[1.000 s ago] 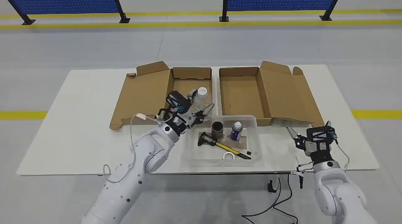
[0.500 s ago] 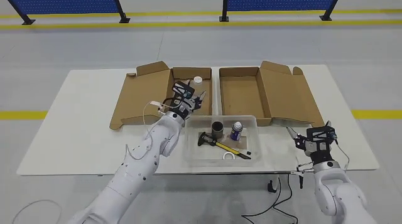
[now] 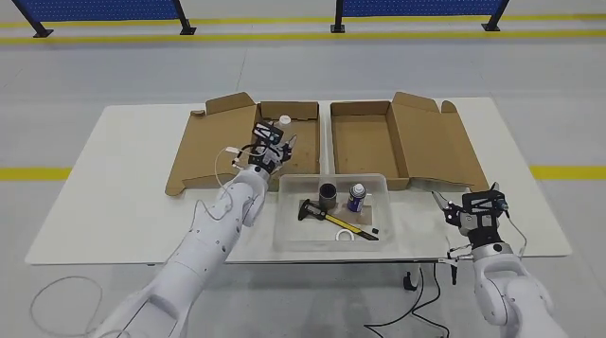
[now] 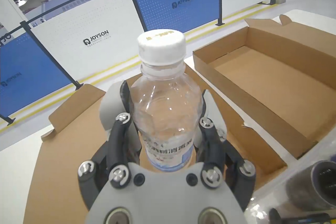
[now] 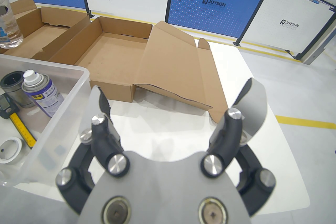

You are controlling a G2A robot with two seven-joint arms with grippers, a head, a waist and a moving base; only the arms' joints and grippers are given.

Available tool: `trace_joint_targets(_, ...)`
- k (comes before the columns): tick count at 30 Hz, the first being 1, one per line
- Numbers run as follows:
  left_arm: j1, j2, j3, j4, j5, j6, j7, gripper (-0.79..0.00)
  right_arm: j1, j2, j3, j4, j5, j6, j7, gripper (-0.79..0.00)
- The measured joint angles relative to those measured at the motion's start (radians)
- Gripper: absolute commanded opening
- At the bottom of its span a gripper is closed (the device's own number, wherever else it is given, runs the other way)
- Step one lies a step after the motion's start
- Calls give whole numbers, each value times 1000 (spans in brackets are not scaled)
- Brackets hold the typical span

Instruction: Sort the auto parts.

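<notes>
Carrying a clear plastic bottle with a white cap (image 4: pixel 162 93), the left gripper (image 3: pixel 272 146) is clamped round the bottle's body and holds it upright over the left open brown cardboard box (image 3: pixel 305 153), which lies toward the far edge of the white table (image 3: pixel 123 177). Whether the bottle's base touches the box floor I cannot tell. The step in hand looks like placing this part in that box. The next move calls for lowering it until it stands, then spreading the fingers without tipping it. The right gripper (image 5: pixel 175 93) hovers spread wide and empty near the table's near right corner. Between the arms, at the near edge, the clear plastic bin (image 3: pixel 331 178) holds a dark metal cylinder (image 3: pixel 328 191), a blue spray can (image 3: pixel 357 196) and a yellow-scaled caliper (image 3: pixel 331 220), probably awaiting sorting. The right open brown cardboard box (image 3: pixel 365 144) sits just beside the left one.
</notes>
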Motion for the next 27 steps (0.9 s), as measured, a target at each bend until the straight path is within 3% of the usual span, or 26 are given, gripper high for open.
trace_joint_targets(11, -48, -31, 6, 138, -20, -14, 57, -785, 0, 0, 0, 0, 0, 0, 0, 0)
trace_joint_targets(12, -51, -34, 6, 149, -23, -14, 59, -696, 0, 0, 0, 0, 0, 0, 0, 0)
trace_joint_targets(14, -55, -38, 8, 163, -22, -12, 60, -406, 0, 0, 0, 0, 0, 0, 0, 0)
trace_joint_targets(15, -58, -41, 10, 172, -19, -12, 61, 0, 0, 0, 0, 0, 0, 0, 0, 0)
trace_joint_targets(27, -70, -55, -13, 203, -42, -18, 89, 0, 0, 0, 0, 0, 0, 0, 0, 0)
